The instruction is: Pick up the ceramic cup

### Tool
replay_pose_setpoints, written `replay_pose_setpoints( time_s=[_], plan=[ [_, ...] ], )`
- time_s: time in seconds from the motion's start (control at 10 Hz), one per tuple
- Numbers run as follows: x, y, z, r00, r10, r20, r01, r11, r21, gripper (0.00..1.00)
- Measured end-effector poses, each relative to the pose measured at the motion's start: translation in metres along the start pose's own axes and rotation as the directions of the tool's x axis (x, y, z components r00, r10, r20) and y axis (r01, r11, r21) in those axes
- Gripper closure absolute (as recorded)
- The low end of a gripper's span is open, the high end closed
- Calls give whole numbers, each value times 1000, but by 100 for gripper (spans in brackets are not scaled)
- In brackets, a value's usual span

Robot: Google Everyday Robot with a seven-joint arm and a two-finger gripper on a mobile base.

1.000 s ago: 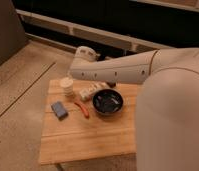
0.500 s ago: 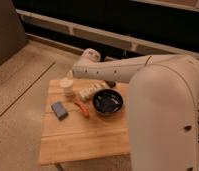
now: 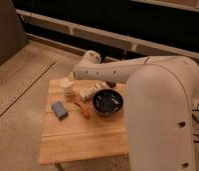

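The ceramic cup [image 3: 67,86] is small, cream-white and ridged. It stands upright at the back left of the wooden table [image 3: 83,140]. My white arm reaches in from the right across the back of the table. The gripper [image 3: 76,78] is at the arm's left end, well above and right of the cup and clear of it. The arm hides the far side of the cup's rim.
A wide black glossy bowl [image 3: 108,102] sits right of the middle. A flat grey-blue block [image 3: 59,110] lies at the left. A red-orange item [image 3: 82,109] and a pale object [image 3: 91,91] lie between them. My large white body [image 3: 163,115] fills the right side.
The arm's end has come down and slightly right, closer to the cup. My body fills slightly less of the right side. The cup and other objects have not moved.
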Motion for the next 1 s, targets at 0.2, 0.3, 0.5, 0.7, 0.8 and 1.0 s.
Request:
replay_pose_setpoints(
  time_s=[0.2,0.3,0.5,0.7,0.8,1.0],
  plan=[
    [1,11,13,1000,28,-10,-28,999,-37,35],
    [0,19,19,1000,25,-14,-25,998,-54,35],
    [0,37,38,999,15,-37,-18,996,-92,35],
    [5,38,59,996,4,-86,-12,996,-89,35],
    [4,30,64,995,3,-98,-10,997,-71,35],
    [-4,11,70,994,5,-109,-8,999,-33,35]
  ],
)
